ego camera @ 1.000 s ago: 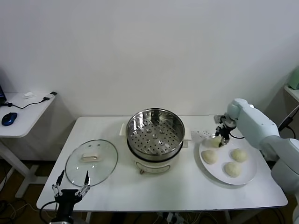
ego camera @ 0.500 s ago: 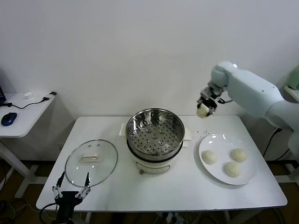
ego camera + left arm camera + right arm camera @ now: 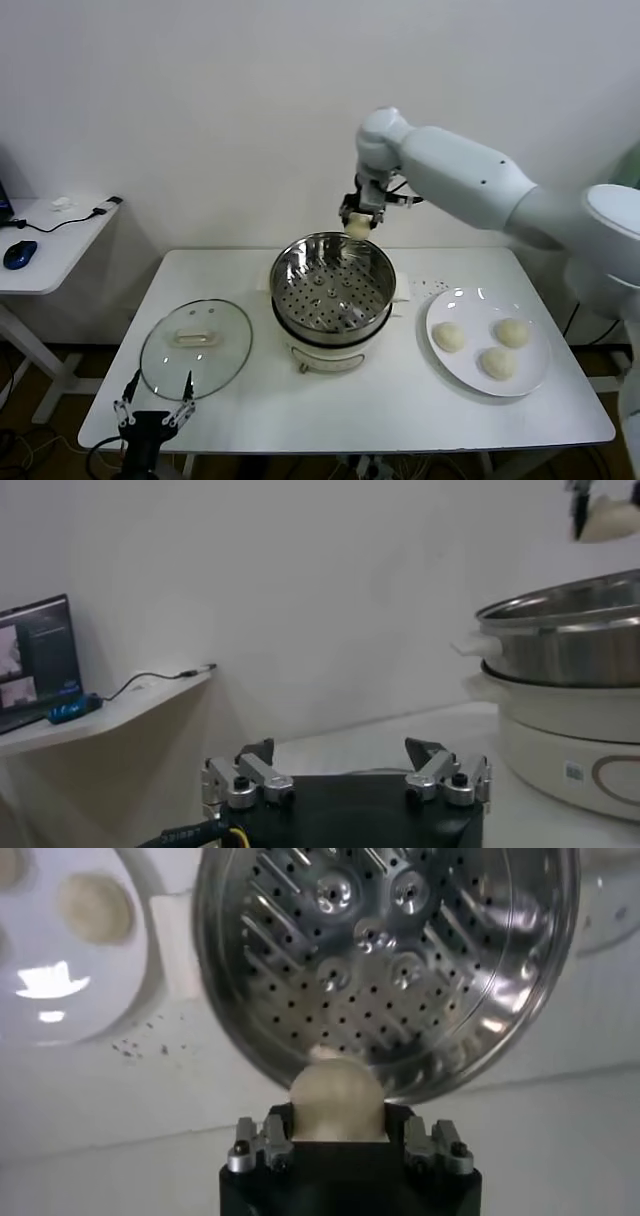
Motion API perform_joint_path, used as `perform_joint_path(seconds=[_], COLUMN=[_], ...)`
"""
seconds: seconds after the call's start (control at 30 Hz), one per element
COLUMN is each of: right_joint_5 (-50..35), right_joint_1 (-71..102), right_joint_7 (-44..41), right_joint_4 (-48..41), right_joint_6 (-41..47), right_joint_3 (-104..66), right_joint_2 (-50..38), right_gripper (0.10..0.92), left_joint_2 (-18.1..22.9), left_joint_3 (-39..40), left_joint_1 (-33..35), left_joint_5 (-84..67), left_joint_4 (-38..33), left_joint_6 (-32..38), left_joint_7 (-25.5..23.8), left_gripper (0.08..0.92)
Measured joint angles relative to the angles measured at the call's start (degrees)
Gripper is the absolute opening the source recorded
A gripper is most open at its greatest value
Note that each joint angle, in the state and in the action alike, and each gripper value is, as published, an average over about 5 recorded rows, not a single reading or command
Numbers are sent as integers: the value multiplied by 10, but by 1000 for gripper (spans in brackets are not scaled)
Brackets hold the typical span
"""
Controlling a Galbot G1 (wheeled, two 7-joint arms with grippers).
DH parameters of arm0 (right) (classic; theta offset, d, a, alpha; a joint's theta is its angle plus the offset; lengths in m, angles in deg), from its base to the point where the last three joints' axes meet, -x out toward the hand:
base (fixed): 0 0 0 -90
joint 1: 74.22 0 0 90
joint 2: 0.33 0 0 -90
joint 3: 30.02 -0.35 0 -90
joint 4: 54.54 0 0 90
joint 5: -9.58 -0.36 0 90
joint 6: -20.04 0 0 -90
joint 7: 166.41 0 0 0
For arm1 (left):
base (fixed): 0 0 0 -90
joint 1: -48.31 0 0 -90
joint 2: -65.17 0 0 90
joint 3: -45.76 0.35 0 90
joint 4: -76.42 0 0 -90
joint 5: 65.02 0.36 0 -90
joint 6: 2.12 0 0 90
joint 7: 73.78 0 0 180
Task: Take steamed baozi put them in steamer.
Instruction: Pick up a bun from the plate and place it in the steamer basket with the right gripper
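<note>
My right gripper hangs in the air above the far rim of the steamer, shut on one steamed baozi. In the right wrist view that cream bun fills the space between the jaws, with the steamer's perforated tray beyond it holding nothing. Three more baozi lie on the white plate to the right of the steamer. My left gripper stays parked, open, at the table's front left corner, with nothing between its fingers.
A round glass lid lies flat on the table left of the steamer. A side desk with a blue mouse stands further left. The white wall is close behind the table.
My right gripper lifted one baozi off the plate, rose, and carried it left to above the steamer's far rim. The left arm stayed parked.
</note>
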Motion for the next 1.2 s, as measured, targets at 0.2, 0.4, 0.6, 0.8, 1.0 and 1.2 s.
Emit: perform_joint_path(seconds=[0.2,0.4,0.6,0.8,1.0,1.2], right_joint_5=[78,125,147,145,127,95], right_joint_1=[46,82,101,108,106,86], right_joint_7=[26,38,43,45,38,22], right_joint_4=[-41,-85,-113,-127,-127,-106], right_joint_6=[-24,-31,-31,-30,-30,-30], right_joint_3=[-33,-54,-63,-65,-66,-60], right_joint_2=[44,72,87,94,93,77], right_gripper=[598,601,602,648,794,822], left_joint_2=[-4,-6,-6,-6,-6,-7], left_joint_3=[-3,-5,-3,-2,-2,-1], left_joint_1=[1,1,1,0,0,2], left_joint_5=[-1,-4,-4,-4,-2,-2], left_joint_4=[0,3,6,8,8,8], left_joint_6=[0,-1,-1,-1,-1,-1], left_joint_7=[0,0,0,0,0,2], left_gripper=[823,823,823,823,823,823])
